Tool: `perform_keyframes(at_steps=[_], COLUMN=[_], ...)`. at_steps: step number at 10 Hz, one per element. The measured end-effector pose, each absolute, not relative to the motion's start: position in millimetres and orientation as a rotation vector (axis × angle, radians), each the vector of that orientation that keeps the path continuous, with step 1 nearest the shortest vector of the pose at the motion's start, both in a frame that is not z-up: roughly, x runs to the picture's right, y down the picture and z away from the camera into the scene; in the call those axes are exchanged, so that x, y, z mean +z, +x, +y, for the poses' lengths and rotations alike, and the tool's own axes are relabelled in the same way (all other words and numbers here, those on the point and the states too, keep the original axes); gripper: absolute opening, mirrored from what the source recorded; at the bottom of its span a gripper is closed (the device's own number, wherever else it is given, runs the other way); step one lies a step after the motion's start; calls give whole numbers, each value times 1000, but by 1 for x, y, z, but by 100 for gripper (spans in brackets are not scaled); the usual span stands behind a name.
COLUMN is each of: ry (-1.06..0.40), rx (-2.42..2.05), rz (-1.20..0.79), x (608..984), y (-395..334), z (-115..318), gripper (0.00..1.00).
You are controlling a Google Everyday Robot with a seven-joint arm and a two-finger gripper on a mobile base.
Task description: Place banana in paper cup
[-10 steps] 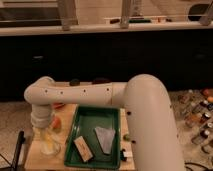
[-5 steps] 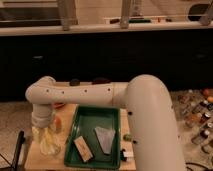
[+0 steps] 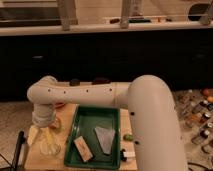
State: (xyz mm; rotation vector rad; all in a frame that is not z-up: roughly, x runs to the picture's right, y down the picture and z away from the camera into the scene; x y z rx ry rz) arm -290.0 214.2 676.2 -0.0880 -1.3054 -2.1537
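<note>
**Gripper over the paper cup**

The gripper [image 3: 48, 142] is held directly above the paper cup [image 3: 50, 148], at 9 o'clock from the green tray [image 3: 85, 125]. A pale-yellow finger [image 3: 34, 134] is seen at the gripper's 10 o'clock. The finger spread is wide. Since the earlier frame the arm is scarcely shifted.
</note>
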Motion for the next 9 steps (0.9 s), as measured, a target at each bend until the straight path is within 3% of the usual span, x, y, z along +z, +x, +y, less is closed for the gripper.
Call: perform_keyframes(at_steps=[9], ry=[-55], rx=[-2171], rz=[-1263], x=[666], y=[-286], z=[206], gripper=[80])
